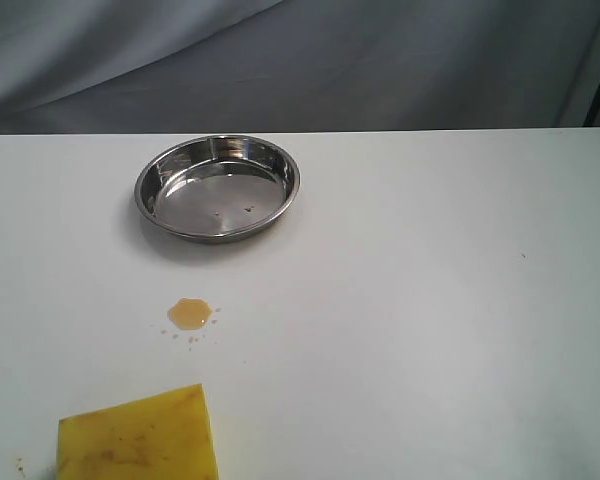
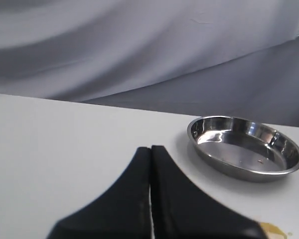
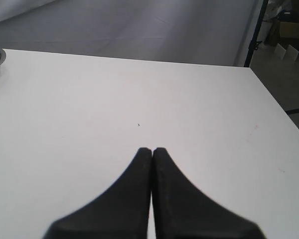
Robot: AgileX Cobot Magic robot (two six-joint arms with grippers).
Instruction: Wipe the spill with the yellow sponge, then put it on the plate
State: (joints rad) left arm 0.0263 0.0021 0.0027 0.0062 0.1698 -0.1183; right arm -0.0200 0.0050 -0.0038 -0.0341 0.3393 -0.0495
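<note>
We see yellow sponge (image 1: 138, 438) cut off by frame edge; spill (image 2: 273, 230) half-hidden behind left gripper (image 2: 150, 149); it and right gripper (image 3: 152, 149) clenched, empty.

You're looking at a mirror-glossy metal plate (image 1: 180, 196), a matt, porous foam yellow sponge (image 1: 140, 440), a wet-shining spill (image 1: 190, 313), a smooth matt white desk (image 1: 430, 330) and softly creased grey cloth (image 1: 330, 60) behind.

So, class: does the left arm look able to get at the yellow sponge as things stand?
Probably yes. The yellow sponge lies uncovered on the left, apart from the spill and the plate. The left gripper is shut, so it must open first.
</note>
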